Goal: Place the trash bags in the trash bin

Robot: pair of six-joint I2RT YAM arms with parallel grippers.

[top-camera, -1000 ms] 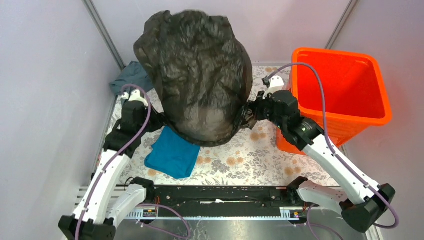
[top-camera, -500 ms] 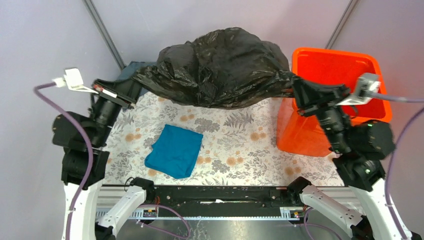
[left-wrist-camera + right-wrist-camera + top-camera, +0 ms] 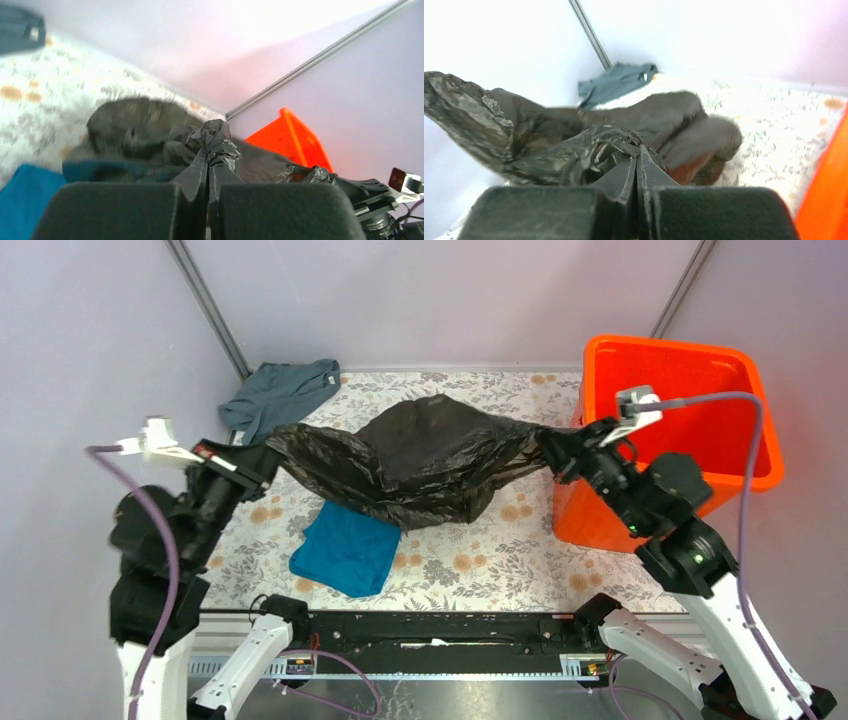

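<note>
Trash bag (image 3: 420, 460) is pinched by left gripper (image 3: 268, 452) and right gripper (image 3: 548, 446); transfer over trash bin (image 3: 590, 515) is judged next.

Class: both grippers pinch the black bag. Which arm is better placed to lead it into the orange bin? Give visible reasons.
Probably the right arm: the right gripper, shut on the trash bag, sits beside the rim of the trash bin, while the left gripper holds the opposite end, far from it.
</note>
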